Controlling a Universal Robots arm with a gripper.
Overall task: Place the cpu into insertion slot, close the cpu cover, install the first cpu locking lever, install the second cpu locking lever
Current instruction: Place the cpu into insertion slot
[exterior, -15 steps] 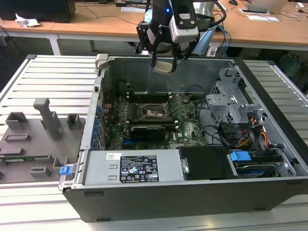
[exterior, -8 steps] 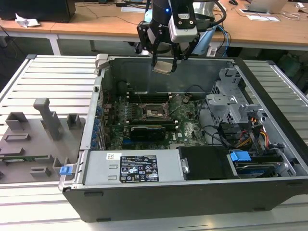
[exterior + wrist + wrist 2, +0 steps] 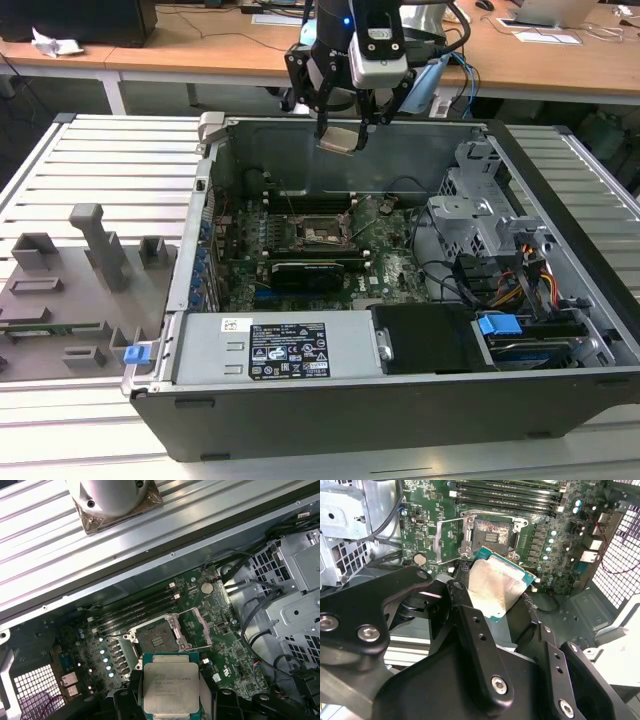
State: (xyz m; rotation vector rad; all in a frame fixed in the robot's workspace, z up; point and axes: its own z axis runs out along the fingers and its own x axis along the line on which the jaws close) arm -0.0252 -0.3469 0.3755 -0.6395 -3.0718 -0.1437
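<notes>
My gripper [image 3: 341, 128] hangs above the inside of the open computer case [image 3: 560, 400], shut on the cpu [image 3: 340, 138], a small flat square chip with a silvery-beige top. Both wrist views show the cpu [image 3: 495, 585] [image 3: 171, 687] between the black fingers [image 3: 470, 615], held well above the motherboard. Below it lies the insertion slot [image 3: 322, 232] [image 3: 492, 534] [image 3: 155, 639], a dark square socket with a metal rim and nothing in it. The cpu cover [image 3: 451, 541] [image 3: 199, 626] stands folded open beside the socket.
A black graphics card [image 3: 310, 272] lies just in front of the socket, and memory slots [image 3: 510, 495] run behind it. A power supply [image 3: 285, 350] fills the case's near side. A metal drive cage with cables [image 3: 480, 215] is at the exterior view's right. Grey fixtures [image 3: 70, 290] sit at its left.
</notes>
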